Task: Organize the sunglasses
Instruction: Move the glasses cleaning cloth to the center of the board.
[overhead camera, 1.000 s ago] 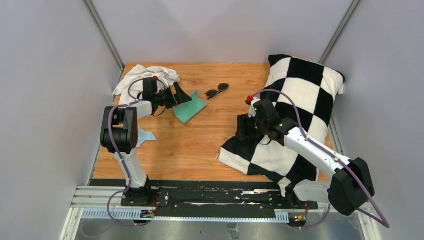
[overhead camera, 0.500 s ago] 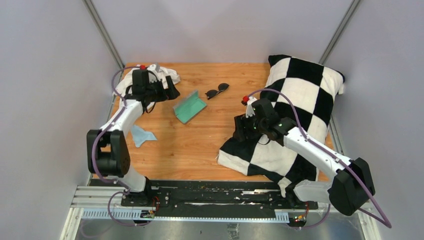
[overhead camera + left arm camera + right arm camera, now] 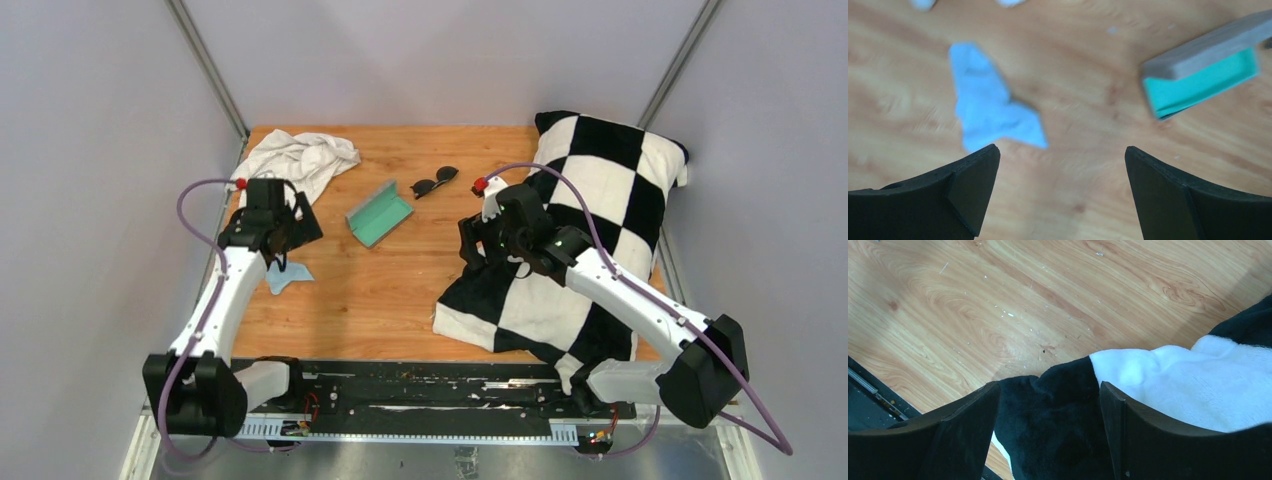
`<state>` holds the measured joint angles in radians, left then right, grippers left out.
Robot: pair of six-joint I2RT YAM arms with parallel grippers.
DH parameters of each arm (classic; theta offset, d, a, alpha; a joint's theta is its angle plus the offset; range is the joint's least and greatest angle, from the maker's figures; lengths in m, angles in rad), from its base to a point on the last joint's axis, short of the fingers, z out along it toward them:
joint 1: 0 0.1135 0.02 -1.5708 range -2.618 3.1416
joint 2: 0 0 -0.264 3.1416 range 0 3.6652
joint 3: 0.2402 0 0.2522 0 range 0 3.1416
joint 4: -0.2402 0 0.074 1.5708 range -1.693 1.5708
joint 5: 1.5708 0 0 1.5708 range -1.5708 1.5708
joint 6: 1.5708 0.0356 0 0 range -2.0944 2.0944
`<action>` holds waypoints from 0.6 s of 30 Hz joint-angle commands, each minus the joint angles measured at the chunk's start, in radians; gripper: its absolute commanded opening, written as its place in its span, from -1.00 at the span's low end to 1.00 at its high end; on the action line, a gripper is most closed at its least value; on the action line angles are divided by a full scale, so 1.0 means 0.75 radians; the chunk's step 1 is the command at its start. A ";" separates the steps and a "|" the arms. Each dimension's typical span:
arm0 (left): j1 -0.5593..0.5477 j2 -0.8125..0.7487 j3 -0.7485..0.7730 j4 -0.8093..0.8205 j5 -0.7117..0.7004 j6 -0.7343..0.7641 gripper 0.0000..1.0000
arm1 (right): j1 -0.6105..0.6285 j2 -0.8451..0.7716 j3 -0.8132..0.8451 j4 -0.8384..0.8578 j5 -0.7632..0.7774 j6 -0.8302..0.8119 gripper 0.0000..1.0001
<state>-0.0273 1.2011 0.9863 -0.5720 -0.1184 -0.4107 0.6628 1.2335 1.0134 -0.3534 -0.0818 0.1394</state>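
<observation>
Sunglasses point(image 3: 435, 182) lie on the table point(image 3: 400, 290) near its far edge, at 2 o'clock from the open grey case point(image 3: 379, 214), just apart from it. Left claw point(image 3: 1060, 195) is released, above the blue cloth point(image 3: 990, 112). Right claw point(image 3: 1048, 432) is spread above the checkered pillow's point(image 3: 1188, 375) dark corner; it grips nothing.

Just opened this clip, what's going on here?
Two arms are at a wooden table, and neither holds anything. The left gripper hangs open above a light blue cloth, near the open case. The right gripper is open over the edge of a checkered blanket. The sunglasses lie untouched at the far side, just beyond the case.
</observation>
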 commanded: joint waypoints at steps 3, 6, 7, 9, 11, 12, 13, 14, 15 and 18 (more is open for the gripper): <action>0.010 -0.263 -0.221 -0.317 -0.237 -0.259 0.98 | 0.017 -0.015 -0.009 0.009 -0.025 -0.013 0.59; 0.010 -0.233 -0.344 -0.234 -0.173 -0.346 0.68 | 0.016 -0.012 -0.039 0.047 -0.060 0.000 0.59; 0.010 -0.209 -0.383 -0.192 -0.169 -0.372 0.54 | 0.017 -0.008 -0.040 0.050 -0.068 0.001 0.59; 0.010 -0.165 -0.439 -0.094 -0.137 -0.390 0.36 | 0.016 -0.010 -0.042 0.050 -0.087 -0.003 0.59; 0.010 -0.132 -0.480 0.005 -0.097 -0.383 0.34 | 0.016 -0.021 -0.034 0.050 -0.115 -0.009 0.59; 0.010 -0.121 -0.494 0.045 -0.093 -0.378 0.33 | 0.018 -0.027 -0.031 0.050 -0.125 -0.010 0.59; 0.010 -0.108 -0.504 0.072 -0.096 -0.373 0.32 | 0.018 -0.033 -0.030 0.053 -0.132 -0.010 0.59; 0.010 -0.091 -0.506 0.095 -0.107 -0.379 0.31 | 0.018 -0.037 -0.032 0.054 -0.134 -0.011 0.59; 0.010 -0.080 -0.505 0.117 -0.110 -0.376 0.31 | 0.018 -0.040 -0.035 0.054 -0.133 -0.013 0.59; 0.010 -0.058 -0.507 0.179 -0.115 -0.385 0.29 | 0.018 -0.040 -0.046 0.055 -0.121 -0.006 0.59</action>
<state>-0.0254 1.1442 0.6044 -0.5648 -0.1940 -0.6716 0.6632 1.2243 0.9936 -0.3252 -0.1581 0.1371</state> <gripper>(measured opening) 0.652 0.795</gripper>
